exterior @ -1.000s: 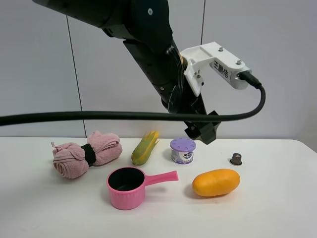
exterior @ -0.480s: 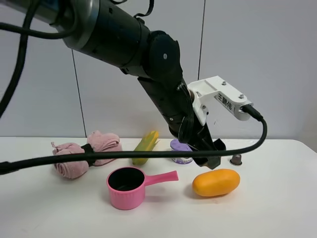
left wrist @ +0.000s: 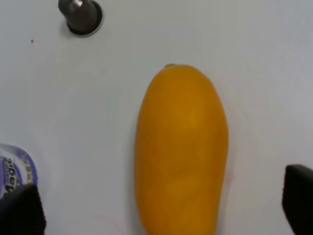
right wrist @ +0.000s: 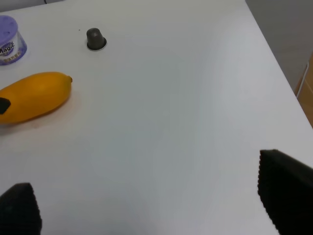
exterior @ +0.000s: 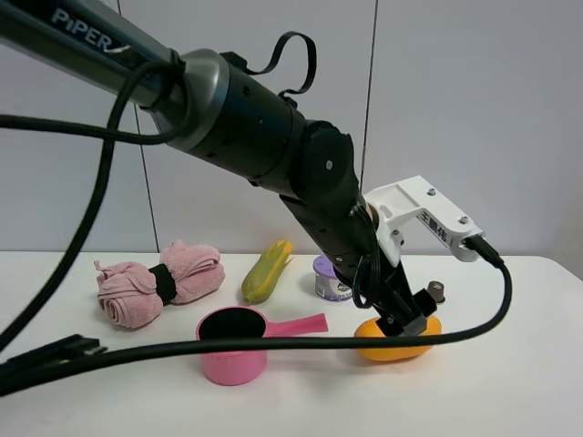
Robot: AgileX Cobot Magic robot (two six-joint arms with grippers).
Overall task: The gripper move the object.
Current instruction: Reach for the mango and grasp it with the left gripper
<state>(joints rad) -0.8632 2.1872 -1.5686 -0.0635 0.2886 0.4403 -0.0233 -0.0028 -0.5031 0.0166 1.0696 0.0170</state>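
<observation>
Found the mango (exterior: 393,350) lying on its side on the white tabletop (exterior: 510,382), right of centre in the high view, just in front of a purple-lidded tub (exterior: 324,279) and near a small dark capsule (exterior: 436,291). Saw the left gripper (exterior: 409,320) low over it, jaws spread wide, one black tip at each lower corner of the left wrist view, flanking the fruit's narrow width and clamped on nothing. Judged the skin smooth and rounded, so probably slippery; likely firm and fairly hefty, yet bruisable under a hard squeeze. Best taken across the middle, at the fullest girth, not toward the tapering ends, for fear of squirting it out. Could not settle contact between tips and fruit from the high view, with gripper and black cable covering part of the mango. Lost its near end below the wrist view's lower edge. Noted the right gripper (right wrist: 151,198) likewise apart over the tabletop, mango at that view's left edge. Made out the pink pot (exterior: 232,367) only partly, behind a black cable (exterior: 273,344).
</observation>
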